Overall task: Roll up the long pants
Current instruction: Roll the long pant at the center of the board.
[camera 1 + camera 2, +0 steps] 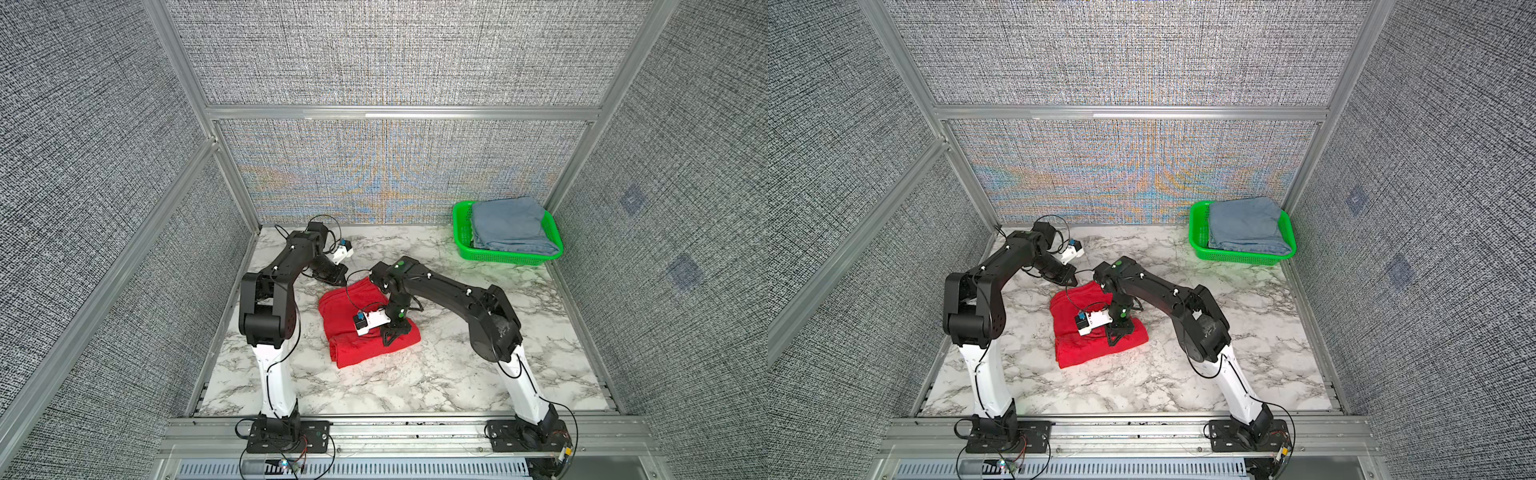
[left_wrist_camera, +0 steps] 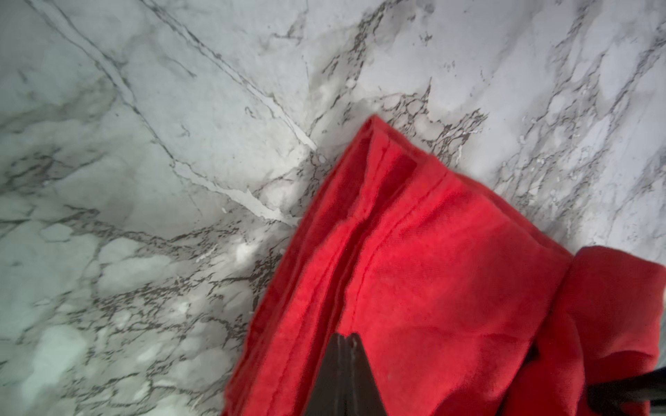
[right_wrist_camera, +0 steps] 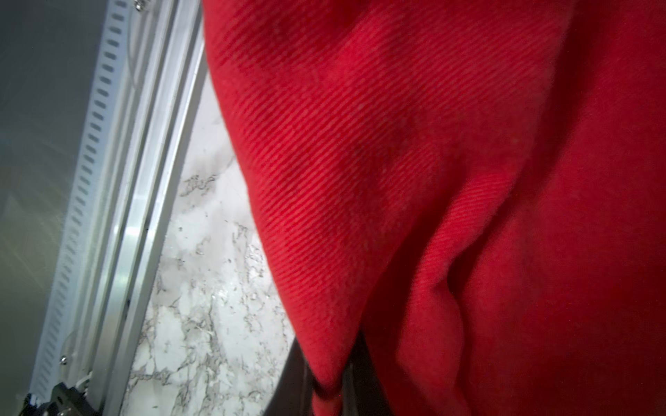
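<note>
The long pants [image 1: 345,309] [image 1: 1073,307] are bright red and lie folded in the middle of the marble table [image 1: 415,386]. Their near part is bunched into a thick roll, and the far part lies flat. My right gripper [image 1: 390,336] [image 1: 1115,336] stands on the right end of that roll. In the right wrist view it [image 3: 331,378] is shut on a fold of the red cloth [image 3: 396,144]. My left gripper [image 1: 337,277] [image 1: 1065,276] is at the far corner of the pants. There its fingertips [image 2: 346,338] are pressed together over the cloth [image 2: 432,270], with nothing seen between them.
A green basket [image 1: 507,258] [image 1: 1241,257] holding a folded blue-grey garment [image 1: 511,226] stands at the back right corner. Grey fabric walls on an aluminium frame enclose the table. A metal rail [image 3: 144,180] runs along the front edge.
</note>
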Tool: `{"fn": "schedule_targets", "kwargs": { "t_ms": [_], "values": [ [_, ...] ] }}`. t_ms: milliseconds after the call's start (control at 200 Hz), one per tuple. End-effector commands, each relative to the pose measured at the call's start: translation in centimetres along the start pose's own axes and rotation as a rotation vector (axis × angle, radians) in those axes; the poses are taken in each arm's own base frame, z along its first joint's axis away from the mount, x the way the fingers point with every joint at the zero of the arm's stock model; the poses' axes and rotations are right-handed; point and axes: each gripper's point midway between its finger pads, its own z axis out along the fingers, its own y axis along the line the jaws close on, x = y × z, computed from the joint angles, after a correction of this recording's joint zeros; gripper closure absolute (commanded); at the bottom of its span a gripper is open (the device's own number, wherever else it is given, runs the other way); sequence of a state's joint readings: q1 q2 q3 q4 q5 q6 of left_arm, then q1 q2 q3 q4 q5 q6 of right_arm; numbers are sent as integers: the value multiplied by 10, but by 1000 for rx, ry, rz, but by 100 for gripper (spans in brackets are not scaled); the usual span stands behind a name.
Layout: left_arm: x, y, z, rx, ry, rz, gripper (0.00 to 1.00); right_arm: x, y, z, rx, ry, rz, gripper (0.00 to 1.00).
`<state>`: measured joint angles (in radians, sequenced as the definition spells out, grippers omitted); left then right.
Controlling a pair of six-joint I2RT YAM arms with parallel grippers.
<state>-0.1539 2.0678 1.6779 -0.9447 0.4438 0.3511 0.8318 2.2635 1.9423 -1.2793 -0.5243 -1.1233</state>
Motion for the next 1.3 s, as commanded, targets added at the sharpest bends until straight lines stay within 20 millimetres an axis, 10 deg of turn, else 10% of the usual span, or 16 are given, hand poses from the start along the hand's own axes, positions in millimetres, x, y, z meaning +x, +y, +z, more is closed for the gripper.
{"fn": "schedule_targets", "kwargs": {
  "t_ms": [0, 195, 1296],
  "values": [
    [-3, -9, -6, 41, -21, 35, 98, -12, 27, 7, -102, -70, 3, 100],
    [2, -13, -1, 73, -5, 43, 98, -11, 45, 25, -150, -22, -21, 100],
    [39, 9, 27, -27, 122, 28, 98, -35, -68, 43, 100, 34, -77, 100]
  ]
}}
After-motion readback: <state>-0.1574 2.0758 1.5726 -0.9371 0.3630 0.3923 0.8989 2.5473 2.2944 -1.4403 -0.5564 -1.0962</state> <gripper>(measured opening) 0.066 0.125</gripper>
